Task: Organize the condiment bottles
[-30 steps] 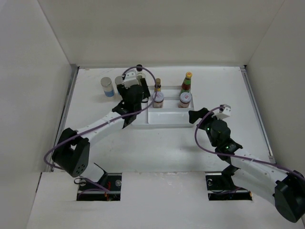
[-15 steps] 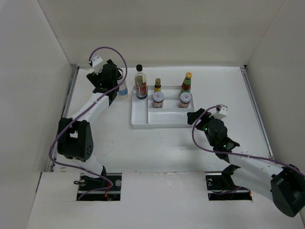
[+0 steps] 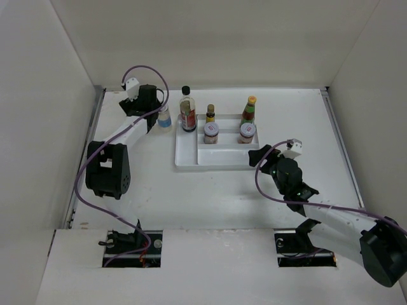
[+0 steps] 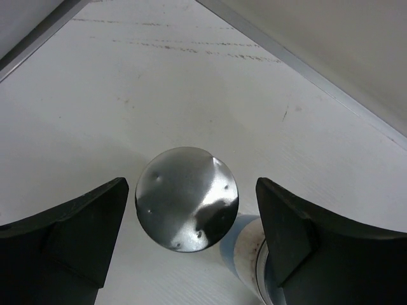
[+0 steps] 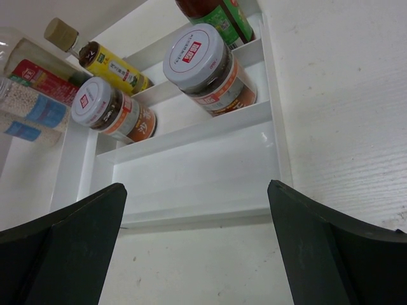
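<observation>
My left gripper point(image 3: 154, 117) is open at the far back left, over two short shakers. In the left wrist view its jaws point(image 4: 191, 190) straddle the silver lid of one shaker point(image 4: 186, 198) without touching it. The other, blue-labelled shaker point(image 4: 251, 254) stands by the right finger and also shows from above point(image 3: 164, 119). The tall clear black-capped bottle point(image 3: 186, 109), small yellow bottle point(image 3: 210, 114), red sauce bottle point(image 3: 249, 109) and two jars point(image 3: 211, 132) point(image 3: 247, 131) stand at the back of the white tray point(image 3: 216, 159). My right gripper point(image 3: 257, 155) is open and empty at the tray's right front corner point(image 5: 196, 187).
The tray's front compartment point(image 5: 191, 171) holds nothing. A metal rail point(image 4: 305, 67) runs along the left wall, to the left of the shakers. White walls close the table on the left, back and right.
My left arm has swung from the tray's left side to the back left corner, leaving the tall bottle standing in the tray, and now hovers over the shakers. The right arm barely moved.
</observation>
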`<state>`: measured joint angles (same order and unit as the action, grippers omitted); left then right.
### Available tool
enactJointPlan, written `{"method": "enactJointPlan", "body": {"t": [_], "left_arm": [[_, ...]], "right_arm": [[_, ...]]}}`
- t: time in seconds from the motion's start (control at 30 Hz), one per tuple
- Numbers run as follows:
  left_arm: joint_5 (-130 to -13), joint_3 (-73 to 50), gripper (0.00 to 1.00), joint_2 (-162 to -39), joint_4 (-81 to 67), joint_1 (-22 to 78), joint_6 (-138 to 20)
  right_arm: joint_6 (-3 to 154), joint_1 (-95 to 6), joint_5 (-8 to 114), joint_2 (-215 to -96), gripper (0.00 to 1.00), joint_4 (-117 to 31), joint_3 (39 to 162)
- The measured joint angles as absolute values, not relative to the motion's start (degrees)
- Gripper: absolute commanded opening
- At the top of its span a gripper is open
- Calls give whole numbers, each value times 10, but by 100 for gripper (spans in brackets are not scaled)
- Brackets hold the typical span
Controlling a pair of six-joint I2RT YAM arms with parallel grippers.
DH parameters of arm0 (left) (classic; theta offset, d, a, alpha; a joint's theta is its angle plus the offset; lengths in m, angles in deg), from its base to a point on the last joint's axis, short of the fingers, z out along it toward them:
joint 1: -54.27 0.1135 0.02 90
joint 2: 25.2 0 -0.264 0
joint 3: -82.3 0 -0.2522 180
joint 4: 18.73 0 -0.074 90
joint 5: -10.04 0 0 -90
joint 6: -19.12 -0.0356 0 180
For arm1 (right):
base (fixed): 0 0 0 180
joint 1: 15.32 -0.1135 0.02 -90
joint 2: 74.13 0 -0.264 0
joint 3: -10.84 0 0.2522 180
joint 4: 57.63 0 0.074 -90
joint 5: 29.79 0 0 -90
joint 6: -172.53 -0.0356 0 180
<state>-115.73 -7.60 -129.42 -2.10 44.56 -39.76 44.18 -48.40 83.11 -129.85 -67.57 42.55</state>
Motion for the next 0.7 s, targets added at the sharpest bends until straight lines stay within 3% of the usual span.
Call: {"method": "enactJointPlan", "body": {"t": [0.3,0.43,0.7], "left_arm": [[-1146,-71,33,-1311,-38,457,-400],[-1146,-142,30,-1266,-93,459,-398],[-1191,-326,30,-1010,-86,410,-412]], "right_arm": [[441,-484,825,-1297,100,-678,426],[442,-484,823,-1294,100,-679,426],[441,-484,823,-1281,100,-679,425]]}}
